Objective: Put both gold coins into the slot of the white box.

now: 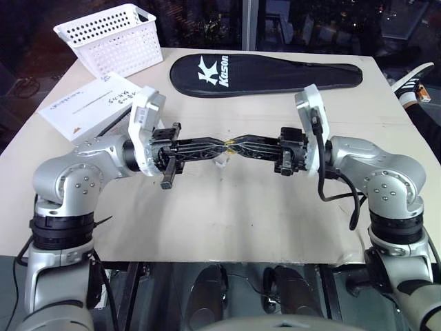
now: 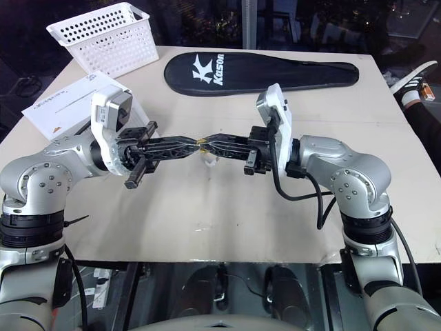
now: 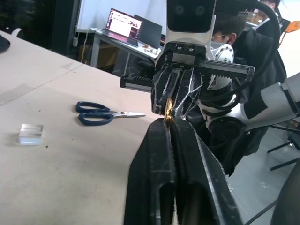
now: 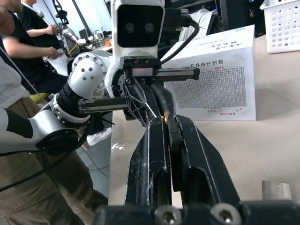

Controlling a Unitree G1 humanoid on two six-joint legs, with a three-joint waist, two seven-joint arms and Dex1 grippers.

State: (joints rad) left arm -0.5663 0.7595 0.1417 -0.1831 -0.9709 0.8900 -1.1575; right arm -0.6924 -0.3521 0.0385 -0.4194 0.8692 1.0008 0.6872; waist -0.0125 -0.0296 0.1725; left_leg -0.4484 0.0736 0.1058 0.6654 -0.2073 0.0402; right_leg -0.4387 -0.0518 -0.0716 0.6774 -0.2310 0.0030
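The left gripper [image 1: 222, 146] and the right gripper [image 1: 238, 146] meet tip to tip above the middle of the table [image 1: 289, 221], both held level and pointing at each other. A small gold coin [image 1: 229, 145] sits at the point where the tips meet. The right gripper is clenched on this coin, and the left gripper is also pressed closed against it, so both seem to pinch the same coin, though the piece is very small and the contact is hard to read. Just below the meeting tips, a small pale piece [image 1: 221, 163] lies on the table; it is a clear block. The white box [image 1: 89, 103] lies flat at the far left part of the table, just in front of the white basket [image 1: 110, 36], with its thin dark slot [image 1: 93, 101] facing up. A black racket cover [image 1: 265, 74] lies at the far side of the table, and blue scissors [image 3: 105, 113] rest on the table to the robot's right.
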